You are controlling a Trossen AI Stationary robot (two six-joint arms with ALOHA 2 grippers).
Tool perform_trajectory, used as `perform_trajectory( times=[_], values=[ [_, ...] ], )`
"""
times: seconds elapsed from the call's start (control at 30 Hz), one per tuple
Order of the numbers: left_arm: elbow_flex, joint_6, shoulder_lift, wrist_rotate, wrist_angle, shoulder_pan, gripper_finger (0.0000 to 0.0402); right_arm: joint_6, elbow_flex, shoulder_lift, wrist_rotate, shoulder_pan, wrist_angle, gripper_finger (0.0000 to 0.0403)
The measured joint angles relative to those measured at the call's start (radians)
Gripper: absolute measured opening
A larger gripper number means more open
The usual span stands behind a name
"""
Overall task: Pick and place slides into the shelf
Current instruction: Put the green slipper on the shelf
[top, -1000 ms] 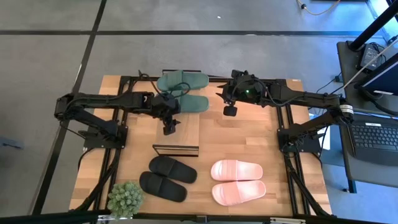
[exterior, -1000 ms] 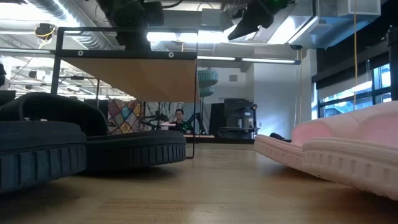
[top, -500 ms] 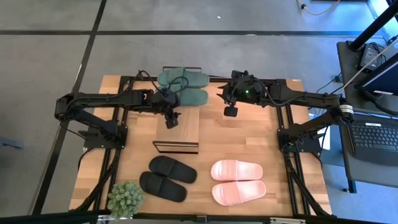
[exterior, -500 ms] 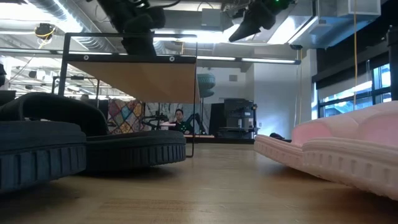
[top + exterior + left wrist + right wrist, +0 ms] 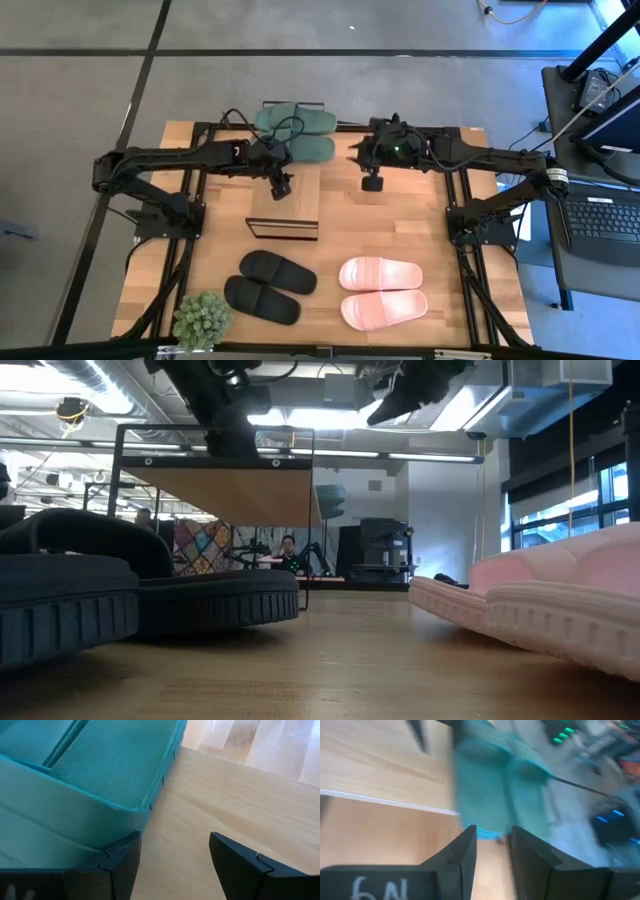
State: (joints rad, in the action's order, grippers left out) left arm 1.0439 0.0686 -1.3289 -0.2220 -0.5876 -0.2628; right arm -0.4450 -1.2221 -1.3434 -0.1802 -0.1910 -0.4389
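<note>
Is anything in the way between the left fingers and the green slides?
Nothing visible is. The left gripper hangs open over the shelf top, right beside the green slides. The left wrist view shows one slide's edge at its fingers, with only bare wood between.

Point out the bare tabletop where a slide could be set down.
Bare wood lies right of the shelf, between the right pincer and the pink slides. Crowded: the far edge, where the left pincer meets the green slides.
</note>
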Motion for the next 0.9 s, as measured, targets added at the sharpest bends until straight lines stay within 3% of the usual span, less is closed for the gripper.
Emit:
perform_trajectory(
  times=[0.1, 0.17, 0.9],
  values=[
    [0.001, -0.001, -0.024, 0.0, 0.022, -0.011, 0.0228, 0.0, 0.0, 0.0, 0.157, 0.014, 0.0, 0.0125],
    [0.0, -0.001, -0.042, 0.001, 0.026, -0.021, 0.0228, 0.0, 0.0, -0.001, 0.208, 0.027, -0.001, 0.0125],
    [0.0, -0.001, -0.055, 0.007, 0.091, -0.082, 0.0227, 0.0, 0.0, -0.002, 0.208, 0.04, -0.011, 0.0125]
  ],
)
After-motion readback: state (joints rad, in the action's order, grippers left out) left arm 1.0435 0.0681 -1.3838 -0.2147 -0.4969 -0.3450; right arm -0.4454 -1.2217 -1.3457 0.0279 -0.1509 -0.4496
